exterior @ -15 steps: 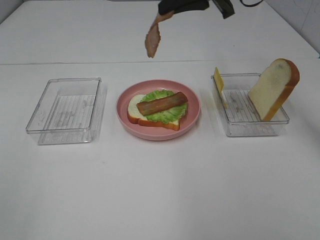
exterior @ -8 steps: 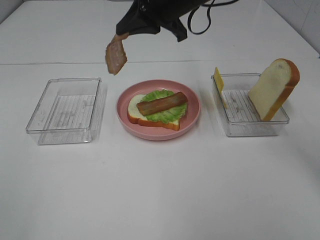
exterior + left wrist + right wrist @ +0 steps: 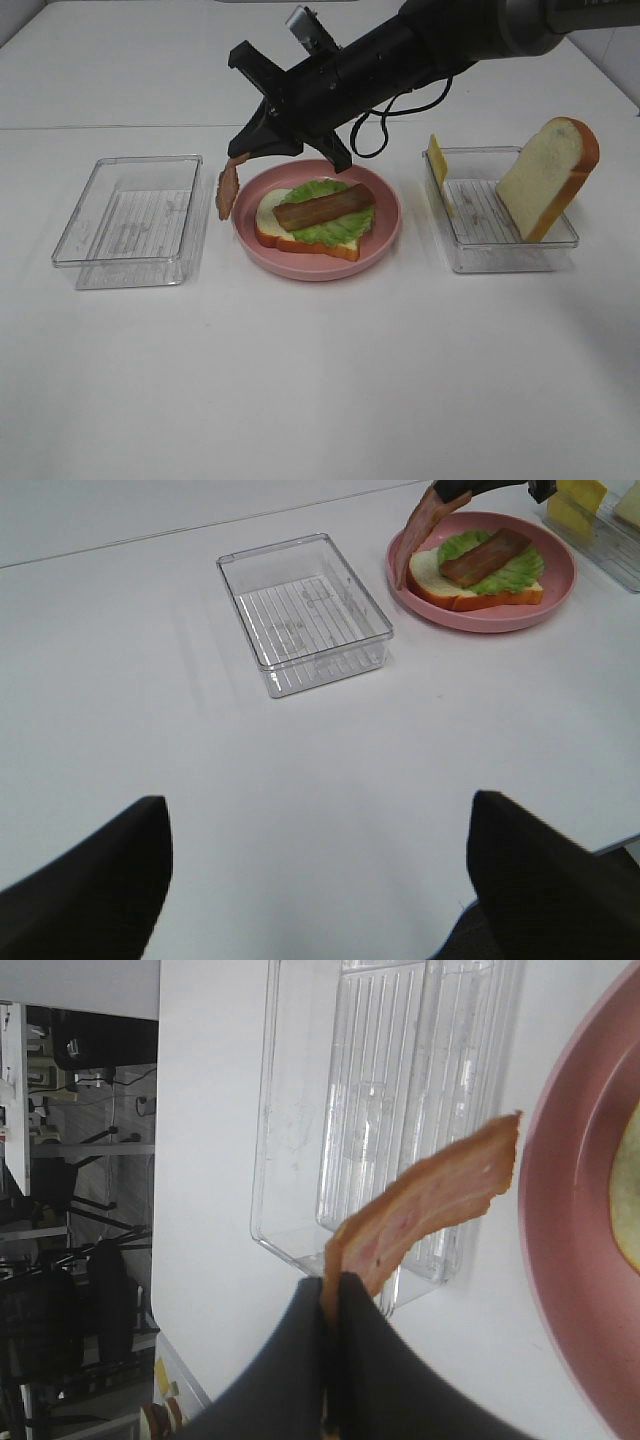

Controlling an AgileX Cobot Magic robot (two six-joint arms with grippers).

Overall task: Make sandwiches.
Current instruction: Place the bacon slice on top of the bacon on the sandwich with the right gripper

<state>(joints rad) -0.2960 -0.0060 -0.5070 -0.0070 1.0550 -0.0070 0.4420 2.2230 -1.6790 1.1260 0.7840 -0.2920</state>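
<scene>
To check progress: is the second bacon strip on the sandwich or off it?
Off: the bacon strip hangs from the shut right gripper, just outside the pink plate's rim.

L end effector point(image 3: 320, 875) fingers & pink plate point(image 3: 562, 1260) cropped by wrist-view edges.

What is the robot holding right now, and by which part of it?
The right gripper pinches a floppy brown bacon strip by its upper end; the rest hangs free. The open left gripper holds nothing.
</scene>
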